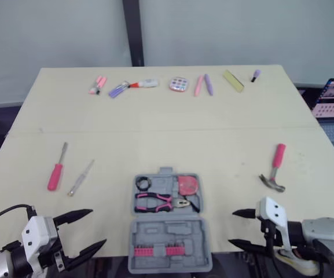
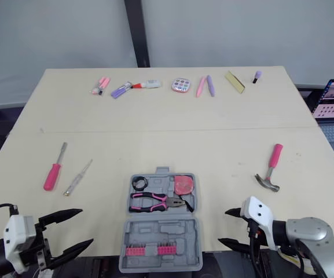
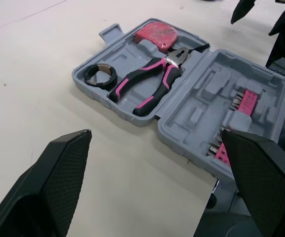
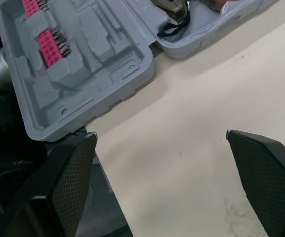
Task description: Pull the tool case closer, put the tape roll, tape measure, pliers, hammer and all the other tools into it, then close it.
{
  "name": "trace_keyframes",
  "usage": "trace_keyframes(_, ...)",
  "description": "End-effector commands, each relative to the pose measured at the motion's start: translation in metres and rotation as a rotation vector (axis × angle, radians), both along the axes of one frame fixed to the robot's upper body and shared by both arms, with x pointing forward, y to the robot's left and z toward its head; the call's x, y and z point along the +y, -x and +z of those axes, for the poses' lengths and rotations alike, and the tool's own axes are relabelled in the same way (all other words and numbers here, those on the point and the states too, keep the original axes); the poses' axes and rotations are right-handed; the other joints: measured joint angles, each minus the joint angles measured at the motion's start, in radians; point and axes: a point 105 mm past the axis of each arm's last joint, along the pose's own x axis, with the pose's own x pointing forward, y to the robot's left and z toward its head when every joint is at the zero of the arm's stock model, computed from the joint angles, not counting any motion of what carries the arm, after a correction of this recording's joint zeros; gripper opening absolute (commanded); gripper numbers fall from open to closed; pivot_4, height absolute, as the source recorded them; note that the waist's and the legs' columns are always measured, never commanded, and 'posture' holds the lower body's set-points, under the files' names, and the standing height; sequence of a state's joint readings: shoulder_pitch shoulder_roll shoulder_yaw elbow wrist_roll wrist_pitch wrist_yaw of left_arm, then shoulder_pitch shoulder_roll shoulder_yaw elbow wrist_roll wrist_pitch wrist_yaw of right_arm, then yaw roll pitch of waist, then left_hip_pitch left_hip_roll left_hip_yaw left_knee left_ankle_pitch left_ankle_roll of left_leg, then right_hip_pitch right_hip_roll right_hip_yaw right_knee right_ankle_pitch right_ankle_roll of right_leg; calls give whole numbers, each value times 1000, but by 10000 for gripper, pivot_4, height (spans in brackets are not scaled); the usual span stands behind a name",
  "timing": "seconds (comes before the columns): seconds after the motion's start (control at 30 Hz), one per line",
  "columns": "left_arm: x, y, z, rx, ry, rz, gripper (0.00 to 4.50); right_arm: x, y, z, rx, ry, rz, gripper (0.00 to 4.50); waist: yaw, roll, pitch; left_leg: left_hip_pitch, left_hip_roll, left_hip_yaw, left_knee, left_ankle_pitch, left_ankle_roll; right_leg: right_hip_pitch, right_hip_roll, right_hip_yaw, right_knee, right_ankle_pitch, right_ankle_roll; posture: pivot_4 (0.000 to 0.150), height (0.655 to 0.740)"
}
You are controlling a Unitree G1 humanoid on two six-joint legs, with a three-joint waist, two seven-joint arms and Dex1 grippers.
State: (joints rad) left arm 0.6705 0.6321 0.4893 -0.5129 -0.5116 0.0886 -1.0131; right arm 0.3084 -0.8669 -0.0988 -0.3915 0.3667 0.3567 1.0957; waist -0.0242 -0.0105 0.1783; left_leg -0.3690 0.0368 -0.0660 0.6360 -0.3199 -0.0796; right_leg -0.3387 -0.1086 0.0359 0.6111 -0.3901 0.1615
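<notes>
While the tool case [image 1: 155, 233] lies open, left gripper [image 1: 98, 227] and right gripper [image 1: 231, 227] gape empty; hammer [image 1: 274, 168] outside.

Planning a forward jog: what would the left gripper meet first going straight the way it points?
The left gripper would likely meet the open tool case first, near the pliers handles; depth is uncertain.

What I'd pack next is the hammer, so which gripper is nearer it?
Right. The right gripper hovers short of the hammer, right of the case; the left gripper is left of the case, much farther off.
</notes>
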Motion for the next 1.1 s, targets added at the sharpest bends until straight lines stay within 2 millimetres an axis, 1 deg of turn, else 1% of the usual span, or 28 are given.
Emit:
trace_keyframes(0.03, -6, -2, 10, -28, 8, -13, 45000, 3, 0, 8, -29, -10, 29, 44373, -1, 0, 0, 0, 0, 0, 0, 0, 0, 0, 0, 0, 0, 0, 0, 1500, 7400)
trace_keyframes(0.27, -9, -4, 14, -31, 19, -4, 45000, 7, -1, 7, -34, -23, 36, 44373, 0, 0, 0, 0, 0, 0, 0, 1, -1, 0, 0, 0, 0, 0, 0, 1500, 7400)
trace_keyframes(0.43, -3, -7, 15, -34, 16, 49, 45000, 8, -4, 11, -42, -28, 33, 44373, -1, 0, 0, 0, 0, 0, 1, 1, -1, 0, 0, 0, 1, 0, 0, 1500, 7400)
trace_keyframes(0.5, -2, -10, 14, -12, 18, 40, 45000, 9, -6, 14, -42, -17, 46, 44373, 0, 0, 0, 0, 0, 0, 1, 1, -1, 0, 0, 0, 1, 0, 0, 1500, 7400)
trace_keyframes(0.57, -2, -12, 14, -6, 15, 34, 39756, 11, -10, 16, -54, -10, 54, 45000, 0, 0, 0, 0, 0, 0, 1, 1, -1, 0, 0, 0, 1, 0, 0, 1500, 7400)
trace_keyframes(0.6, -2, -13, 13, -6, 13, 34, 36451, 12, -12, 16, -62, -8, 55, 39058, 0, 0, 0, 0, 0, 0, 1, 1, -1, 0, 0, 0, 2, 0, 0, 1500, 7400)
trace_keyframes(0.63, -1, -14, 13, -5, 12, 33, 31985, 13, -13, 16, -67, -7, 55, 36143, -1, 0, 0, 0, 0, 0, 1, 1, -1, 0, 0, 0, 2, 0, 0, 1500, 7400)
trace_keyframes(0.67, -2, -16, 10, -2, 2, 21, 27146, 14, -15, 16, -72, -7, 56, 31319, -1, 0, 0, 0, 0, 0, 1, 1, -1, 0, 0, 0, 2, 1, 0, 1500, 7400)
trace_keyframes(0.73, -2, -16, 6, 7, -22, -7, 16109, 17, -17, 16, -76, -7, 61, 20868, -1, 0, 0, 0, 0, 0, 1, 1, -1, 0, 0, 0, 2, 1, 0, 1500, 7400)
trace_keyframes(0.83, -2, -20, -2, 24, -21, -23, 916, 22, -19, 13, -81, 8, 80, 6250, -1, 0, 0, 0, 0, 0, 1, 1, -2, -1, 0, 1, 2, 1, 0, 1500, 7400)
trace_keyframes(0.87, -1, -22, -5, 28, -21, -29, 0, 24, -20, 11, -79, 11, 85, 677, -1, 0, 0, 0, 0, 0, 2, 1, -2, -1, 0, 1, 2, 1, 0, 1500, 7400)
trace_keyframes(0.97, 0, -27, -10, 27, -30, -46, 0, 29, -23, 8, -78, 22, 95, 252, -1, 0, 0, 0, 0, 0, 2, 2, -2, -1, 0, 1, 4, 1, 0, 1500, 7400)
trace_keyframes(1.1, 0, -30, -22, 77, -31, -81, 0, 33, -27, 1, -68, 40, 92, 252, -1, 0, 0, 0, 0, 0, 2, 3, -2, -2, 0, 1, 6, 1, 0, 1500, 7400)
